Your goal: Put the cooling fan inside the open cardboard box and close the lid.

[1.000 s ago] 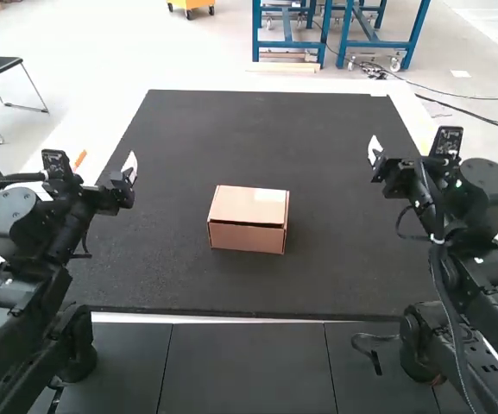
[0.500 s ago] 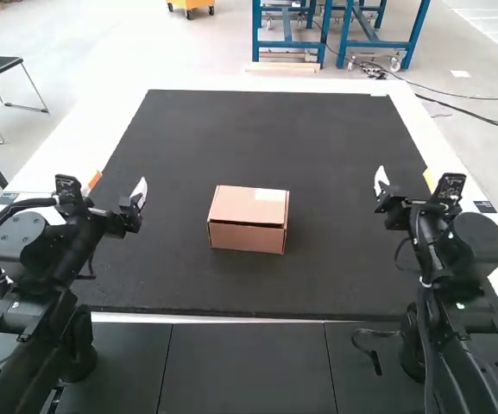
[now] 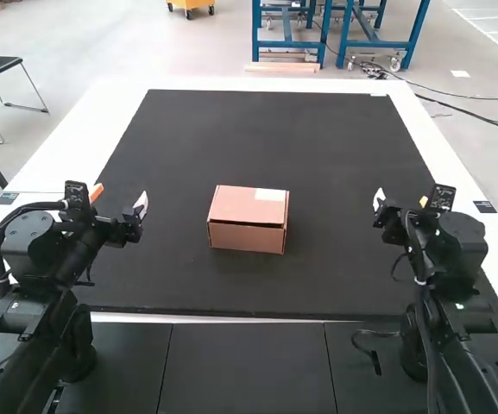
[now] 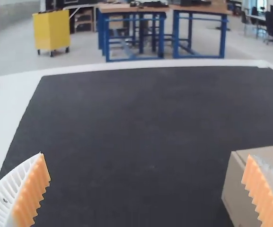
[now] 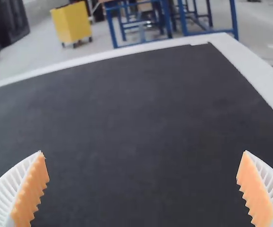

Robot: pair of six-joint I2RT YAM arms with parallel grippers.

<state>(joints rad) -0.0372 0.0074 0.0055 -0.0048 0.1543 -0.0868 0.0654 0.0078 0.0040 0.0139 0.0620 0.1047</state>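
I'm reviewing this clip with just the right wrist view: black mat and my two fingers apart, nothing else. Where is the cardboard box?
Observer: The cardboard box sits at the middle of the black mat, between the two arms.
Operator: Is its lid open?
Observer: No, in the high view the top lies flat and shut.
Operator: And the left gripper?
Observer: The left gripper is open at the mat's left edge, apart from the box and holding nothing.
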